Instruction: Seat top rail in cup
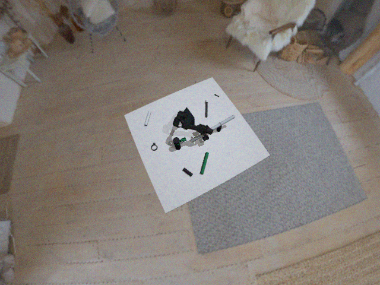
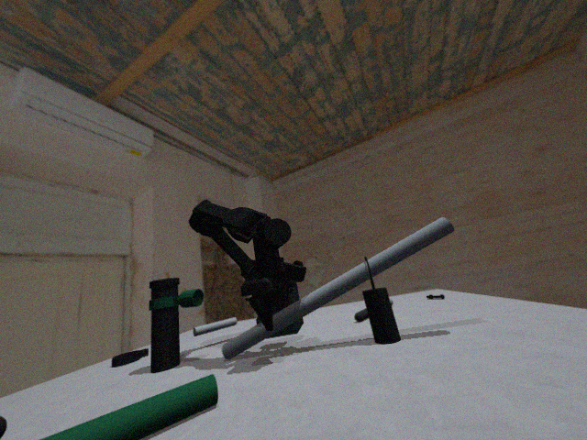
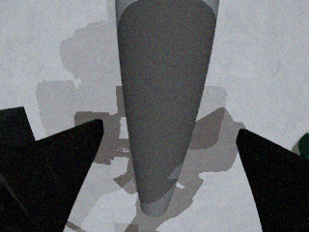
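The grey top rail [image 1: 227,120] [image 2: 407,246] [image 3: 164,72] slopes through the thin loop cap [image 2: 371,274] on the small post [image 1: 218,129] [image 2: 382,314]. Its low cut end is at or near the table, outside the cup. The green rail-end cup [image 1: 183,139] [image 2: 191,297] hangs on the brace band [image 2: 162,302], up near the cap [image 2: 163,281] of the big post [image 1: 177,144] [image 2: 164,335]. My gripper [image 1: 206,135] [image 2: 281,322] [image 3: 172,131] is open around the rail's lower part, a finger on each side. The wrist view shows gaps between rail and fingers.
On the white table [image 1: 239,150] lie a green rod [image 1: 204,162] [image 2: 137,416], a short dark piece [image 1: 187,171], a dark ring [image 1: 154,147], a white rod [image 1: 148,118] [image 2: 215,326], a dark rod [image 1: 206,109] and a tiny dark piece [image 1: 216,95] [image 2: 435,296].
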Controlling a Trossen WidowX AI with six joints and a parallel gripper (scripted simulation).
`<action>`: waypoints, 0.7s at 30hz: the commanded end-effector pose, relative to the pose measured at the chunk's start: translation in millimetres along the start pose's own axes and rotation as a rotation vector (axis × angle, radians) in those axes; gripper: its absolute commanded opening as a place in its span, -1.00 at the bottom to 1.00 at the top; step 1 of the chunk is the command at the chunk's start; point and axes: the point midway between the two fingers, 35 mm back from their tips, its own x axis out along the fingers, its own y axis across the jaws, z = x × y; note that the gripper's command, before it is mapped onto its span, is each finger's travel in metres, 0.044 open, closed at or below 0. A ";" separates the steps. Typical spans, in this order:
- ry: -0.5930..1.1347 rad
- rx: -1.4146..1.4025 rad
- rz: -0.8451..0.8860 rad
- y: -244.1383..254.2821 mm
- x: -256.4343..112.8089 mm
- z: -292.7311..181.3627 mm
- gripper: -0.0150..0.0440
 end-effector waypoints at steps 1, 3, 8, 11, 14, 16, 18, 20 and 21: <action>0.008 -0.006 0.004 1.8 7.9 -1.9 1.00; 0.009 -0.006 0.004 2.0 11.1 -2.2 1.00; 0.010 -0.006 0.004 2.7 19.0 -2.8 1.00; 0.011 -0.006 0.004 2.9 21.3 -3.0 1.00; 0.010 -0.006 0.004 2.6 21.4 -2.7 0.73; 0.010 -0.006 0.004 2.6 21.4 -2.7 0.56; 0.010 -0.006 0.004 2.6 21.4 -2.7 0.38; 0.010 -0.006 0.004 2.6 21.4 -2.7 0.20; 0.010 -0.006 0.004 2.6 21.4 -2.7 0.18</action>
